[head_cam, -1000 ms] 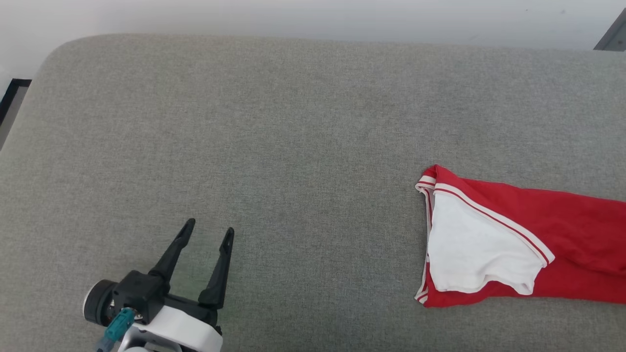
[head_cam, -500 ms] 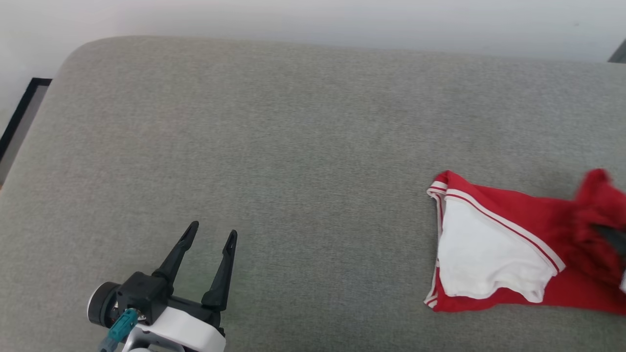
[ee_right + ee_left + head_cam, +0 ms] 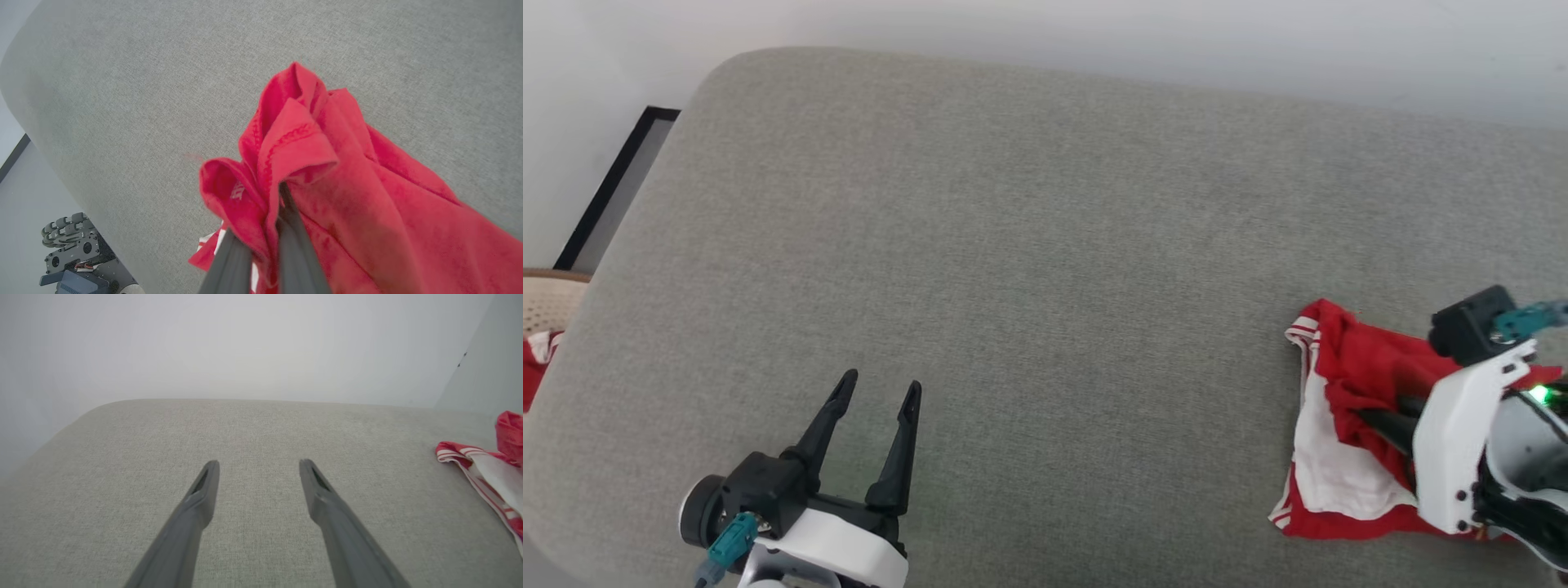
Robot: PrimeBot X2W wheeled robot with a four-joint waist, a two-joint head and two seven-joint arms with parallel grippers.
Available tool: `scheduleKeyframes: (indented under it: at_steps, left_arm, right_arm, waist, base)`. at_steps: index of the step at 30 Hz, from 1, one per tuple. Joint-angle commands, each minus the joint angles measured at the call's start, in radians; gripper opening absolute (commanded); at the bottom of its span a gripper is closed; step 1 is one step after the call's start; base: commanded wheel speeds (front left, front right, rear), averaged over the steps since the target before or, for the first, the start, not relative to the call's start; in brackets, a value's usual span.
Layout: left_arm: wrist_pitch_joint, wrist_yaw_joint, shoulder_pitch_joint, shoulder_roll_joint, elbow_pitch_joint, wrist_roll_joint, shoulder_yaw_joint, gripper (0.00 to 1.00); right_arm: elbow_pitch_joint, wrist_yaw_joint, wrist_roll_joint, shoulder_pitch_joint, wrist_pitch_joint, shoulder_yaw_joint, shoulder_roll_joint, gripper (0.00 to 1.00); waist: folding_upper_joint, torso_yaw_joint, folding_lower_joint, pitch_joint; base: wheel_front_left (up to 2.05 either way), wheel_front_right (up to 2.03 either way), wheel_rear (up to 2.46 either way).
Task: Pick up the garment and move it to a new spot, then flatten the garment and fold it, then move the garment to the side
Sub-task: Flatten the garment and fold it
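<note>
The garment (image 3: 1339, 469), red with a white sleeve end and striped trim, lies bunched at the right of the grey cushion (image 3: 1029, 245). My right gripper (image 3: 1372, 415) reaches into it from the right and is shut on a gathered fold of red fabric, which hides the fingertips. In the right wrist view the gripper (image 3: 261, 228) pinches the garment (image 3: 327, 171), and the fold stands up off the cushion. My left gripper (image 3: 880, 382) rests open over bare cushion at the lower left, far from the garment. In the left wrist view the gripper (image 3: 258, 463) holds nothing and the garment (image 3: 482, 469) lies to its right.
The cushion's rounded left edge drops to the floor, where a wicker basket (image 3: 543, 302) holds something red. A white wall (image 3: 1094, 33) runs behind the cushion. My wheeled base (image 3: 69, 249) shows below the cushion's edge in the right wrist view.
The camera has swung, shifting the whole picture. My right gripper has come into the head view with red fabric pinched, and the flat garment has bunched up. The left gripper has stayed put.
</note>
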Motion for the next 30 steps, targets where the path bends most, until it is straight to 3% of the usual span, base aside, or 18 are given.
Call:
scheduleKeyframes:
  at_steps: [1, 14, 15, 16, 17, 30]
  left_arm:
    - [-0.005, -0.002, -0.009, -0.005, 0.007, -0.014, 0.003, 1.0]
    - [-0.005, -0.002, -0.027, -0.007, 0.022, -0.018, -0.005, 1.0]
    - [-0.005, -0.002, -0.024, -0.005, 0.023, -0.018, -0.003, 1.0]
    - [-0.005, -0.002, -0.022, -0.005, 0.024, -0.019, -0.002, 1.0]
    - [-0.005, -0.002, -0.019, -0.004, 0.025, -0.019, -0.001, 1.0]
    - [-0.005, -0.002, 0.008, 0.02, 0.034, -0.045, 0.005, 1.0]
  right_arm:
    - [0.015, -0.001, -0.008, -0.015, -0.002, 0.01, 0.007, 0.0]
    - [0.159, -0.001, 0.008, -0.058, -0.071, 0.066, 0.02, 0.0]
    - [0.161, -0.001, 0.011, -0.061, -0.079, 0.072, 0.02, 0.21]
    - [0.161, -0.001, 0.012, -0.065, -0.088, 0.074, 0.019, 0.49]
    - [0.16, -0.001, 0.011, -0.067, -0.099, 0.074, 0.019, 1.0]
    - [0.123, -0.001, 0.024, -0.04, -0.14, -0.049, 0.007, 1.0]
  waist:
    - [0.0, 0.008, 0.0, 0.004]
    - [0.0, 0.031, 0.0, 0.02]
    - [0.0, 0.029, 0.0, 0.018]
    - [0.0, 0.026, 0.0, 0.016]
    - [0.0, 0.023, 0.0, 0.013]
    - [0.0, -0.061, 0.0, -0.04]
  base:
    - [0.0, 0.0, 0.0]
    - [0.0, 0.0, 0.0]
    - [0.0, 0.0, 0.0]
    - [0.0, 0.0, 0.0]
    - [0.0, 0.0, 0.0]
    - [0.0, 0.0, 0.0]
